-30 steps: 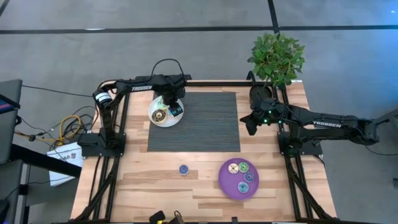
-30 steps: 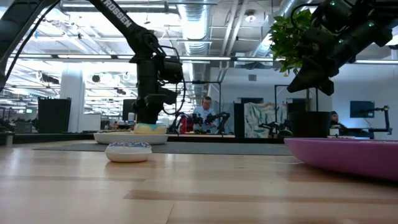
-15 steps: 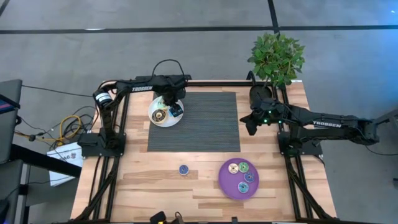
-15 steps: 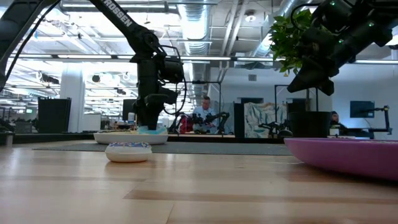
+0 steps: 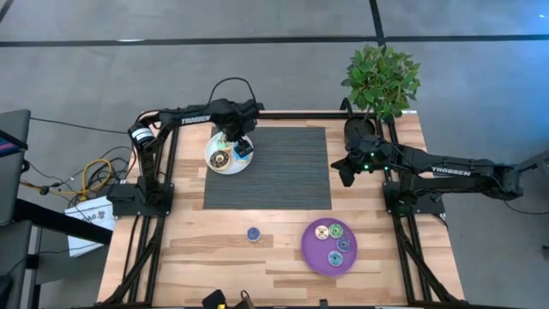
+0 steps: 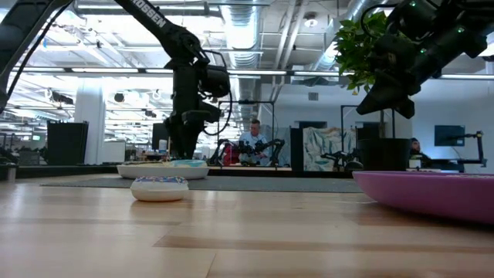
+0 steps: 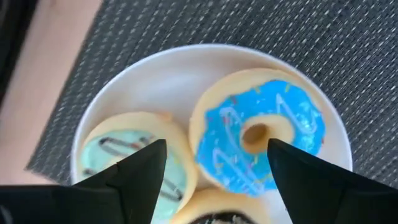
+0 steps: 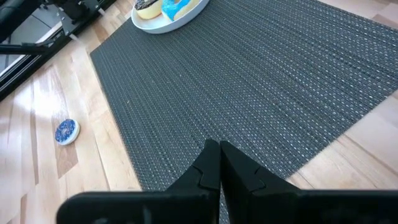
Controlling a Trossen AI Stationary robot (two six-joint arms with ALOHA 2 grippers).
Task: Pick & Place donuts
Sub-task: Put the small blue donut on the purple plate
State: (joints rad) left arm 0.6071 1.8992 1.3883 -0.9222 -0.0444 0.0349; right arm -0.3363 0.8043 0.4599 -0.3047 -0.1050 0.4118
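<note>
The white plate (image 5: 214, 144) at the mat's far left corner holds three donuts: a blue one (image 7: 258, 140), a mint one (image 7: 127, 162) and a brown one (image 5: 221, 160). My left gripper (image 7: 214, 155) hangs open just above them, pointing down, with one finger over the blue donut and the other over the mint one, and touching nothing. A dark-blue donut (image 5: 253, 233) lies alone on the wood near the front. Several donuts (image 5: 333, 240) lie in the purple plate (image 5: 310, 255). My right gripper (image 5: 346, 176) waits shut in the air over the mat's right edge.
A dark grey woven mat (image 5: 283, 172) covers the table's middle. A potted plant (image 5: 382, 77) stands at the far right corner, behind the right arm. Bare wood lies between the mat and the near edge, around the lone donut (image 6: 159, 188).
My left gripper has let go of the blue donut. In the low view the donut first stood above the white plate's rim under the fingers; now it lies flat in the plate, and the gripper stands a little above it.
</note>
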